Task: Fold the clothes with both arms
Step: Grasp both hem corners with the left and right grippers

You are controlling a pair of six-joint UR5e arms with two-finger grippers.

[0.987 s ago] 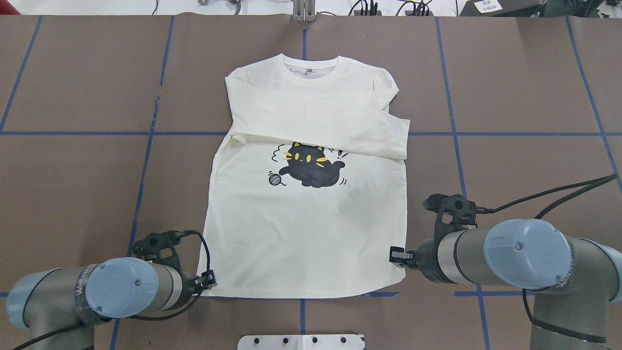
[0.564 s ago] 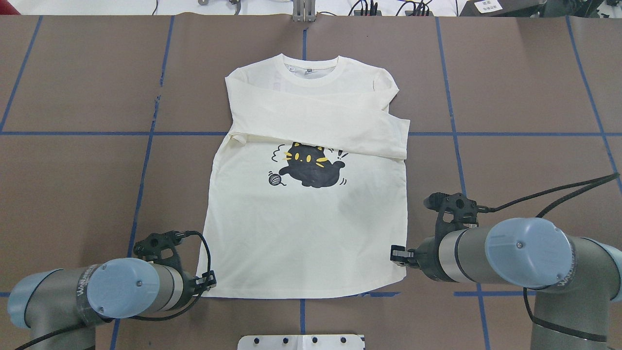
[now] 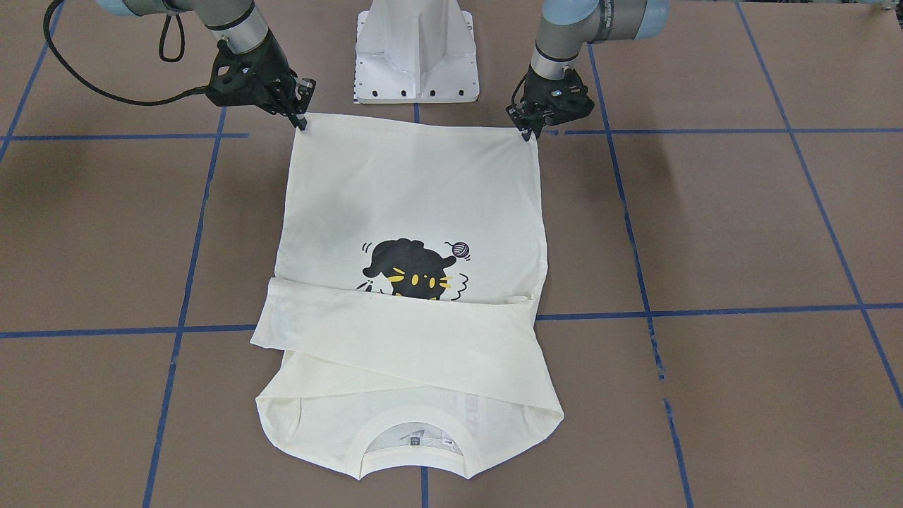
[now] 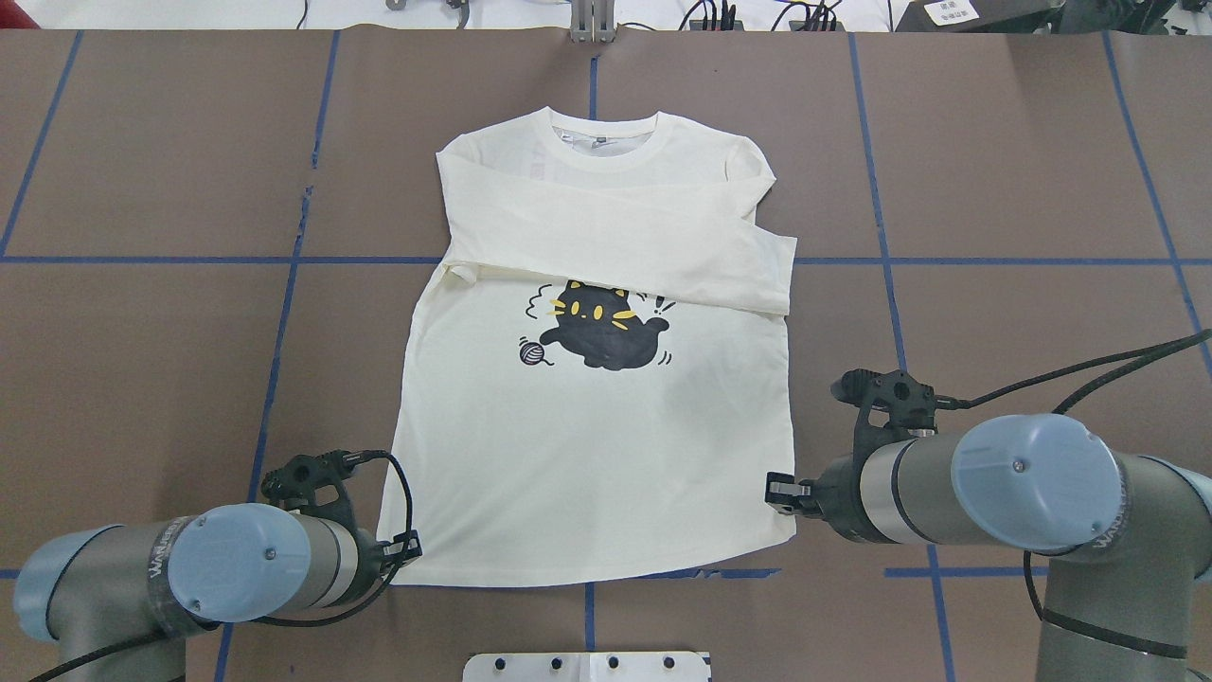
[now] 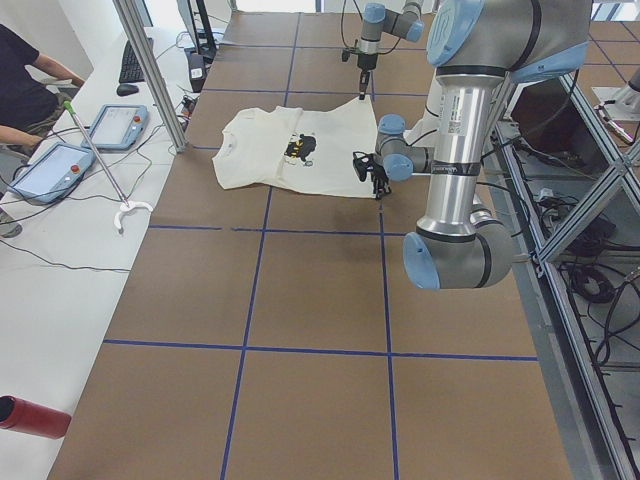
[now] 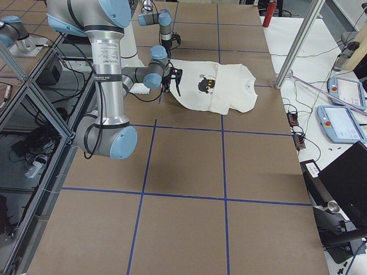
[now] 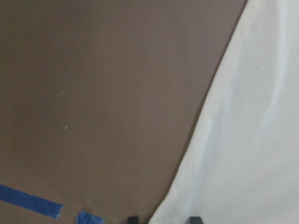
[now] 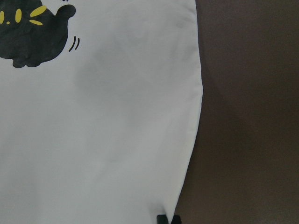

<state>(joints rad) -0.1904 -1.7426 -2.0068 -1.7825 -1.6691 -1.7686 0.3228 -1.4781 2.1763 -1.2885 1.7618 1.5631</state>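
The cream-white T-shirt [image 4: 587, 455] lies print up on the brown table, its collar at the far side. Both long sleeves are folded across the chest, just above the black cat [image 4: 606, 327]. My left gripper [image 4: 409, 547] is closing on the near left hem corner, and the cloth edge shows between its fingertips [image 7: 195, 219]. My right gripper [image 4: 775, 493] pinches the near right hem corner, and its fingertips [image 8: 161, 219] sit close together on the cloth. From the front-facing view, only the right gripper [image 3: 303, 120] holds its hem corner of the T-shirt [image 3: 416, 190] off the table.
The white pedestal base [image 3: 416, 56] stands right behind the hem. Blue tape lines [image 4: 284, 284] grid the table. A person [image 5: 25, 70] sits at a side bench with tablets [image 5: 50, 170]. A red bottle [image 5: 30, 415] lies at that bench's near end.
Neither hem corner has come up with the grippers. The near left corner has spread outward and the shirt has shifted a little to the left. The arms have barely moved.
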